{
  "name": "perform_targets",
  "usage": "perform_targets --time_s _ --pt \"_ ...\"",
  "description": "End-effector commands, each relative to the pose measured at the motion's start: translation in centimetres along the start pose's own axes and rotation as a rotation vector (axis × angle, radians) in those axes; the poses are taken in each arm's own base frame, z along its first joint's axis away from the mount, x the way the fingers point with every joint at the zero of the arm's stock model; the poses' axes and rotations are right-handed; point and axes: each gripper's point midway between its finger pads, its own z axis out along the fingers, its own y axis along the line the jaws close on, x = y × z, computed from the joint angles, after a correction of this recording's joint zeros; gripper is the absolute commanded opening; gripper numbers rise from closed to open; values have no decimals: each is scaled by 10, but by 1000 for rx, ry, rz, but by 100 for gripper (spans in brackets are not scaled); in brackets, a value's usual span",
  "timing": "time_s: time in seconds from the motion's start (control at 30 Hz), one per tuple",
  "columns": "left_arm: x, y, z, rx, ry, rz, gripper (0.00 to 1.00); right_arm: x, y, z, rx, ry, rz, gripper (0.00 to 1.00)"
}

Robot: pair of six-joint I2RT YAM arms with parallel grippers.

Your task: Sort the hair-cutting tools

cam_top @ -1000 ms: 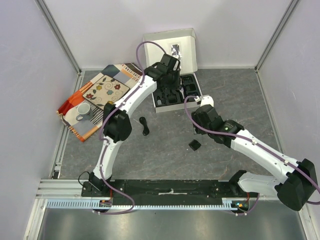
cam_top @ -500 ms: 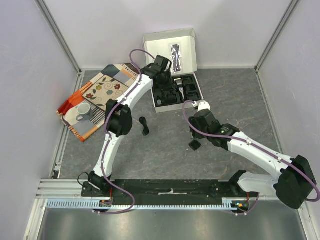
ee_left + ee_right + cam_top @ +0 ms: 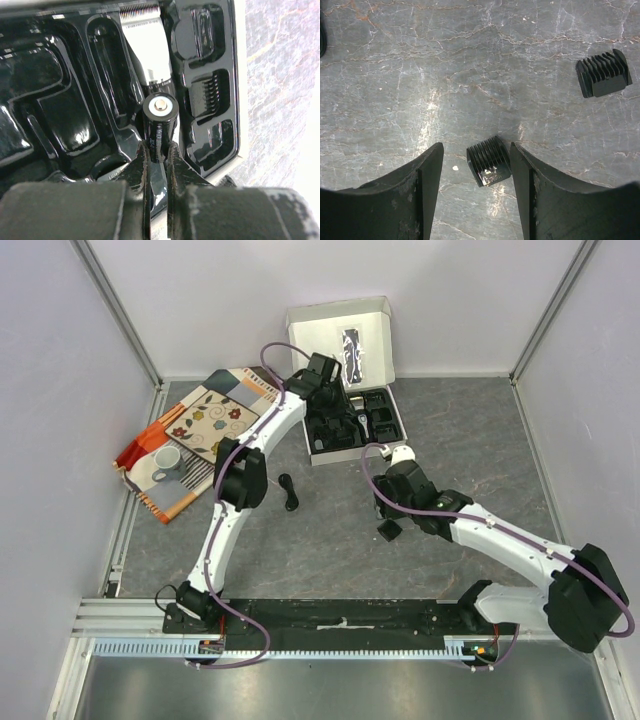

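One comb (image 3: pixel 489 167) sits squarely between the spread right gripper's (image 3: pixel 477 151) jaws; left gripper (image 3: pixel 158 156) pinches a cylinder (image 3: pixel 160 111) above the tray (image 3: pixel 60 100).

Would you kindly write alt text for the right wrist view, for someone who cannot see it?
The open right gripper brackets a small black ribbed comb attachment lying on the grey marbled table. A second comb attachment lies farther off, upper right.

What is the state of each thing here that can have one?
Left jaws: shut on the cylinder, above the tray.
Right jaws: open, either side of a comb piece, not touching it.
Box: lid open.
Clipper: lying in the tray.
Cup: upright on the cloth.
Cord: loose on the table.
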Motion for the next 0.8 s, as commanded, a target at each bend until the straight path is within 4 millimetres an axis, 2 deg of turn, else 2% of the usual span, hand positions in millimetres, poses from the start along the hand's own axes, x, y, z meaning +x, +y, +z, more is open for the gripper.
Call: perform_targets --time_s 0.0,0.13,0.27,0.33,0.37,0.43,0.47,0.53,0.57,0.6,0.63,0.67,0.7,0.73,0.77 --pt "-37 -18 -7 87 -98 -15 2 -2 9 6 -36 -22 19 63" --pt "-39 -12 -4 79 -102 -12 2 0 9 12 -26 -16 18 63" --pt "-39 -8 -2 72 -100 -3 2 -7 6 16 2 -27 18 64" --pt "-41 -10 -5 75 -103 10 2 -22 0 19 58 -64 9 64" --pt "-41 -11 -8 76 -102 14 2 -42 2 17 72 -103 11 64" --pt "-41 -17 -19 87 -99 33 2 -59 -1 24 126 -123 -10 64" --pt "-41 -19 -23 88 -101 41 2 -82 4 22 125 -165 -3 64" --pt "-35 -16 -29 74 -85 60 2 -94 7 37 146 -167 -16 64" --pt "-38 -22 -43 78 -98 76 2 -117 13 38 138 -198 -3 64" --pt "-34 -15 -45 46 -92 92 2 -114 15 53 143 -166 -11 64" --pt "-31 -12 -52 27 -88 101 2 -120 20 58 123 -163 -16 64" --pt "-36 -18 -69 24 -109 119 2 -136 24 61 110 -186 -4 64" --pt "-29 -4 -71 -28 -100 131 2 -136 25 71 113 -174 -6 64" --pt "-27 2 -76 -57 -100 138 2 -139 28 76 101 -175 -9 64" --pt "-28 6 -85 -85 -117 155 2 -152 28 78 89 -200 -5 64"
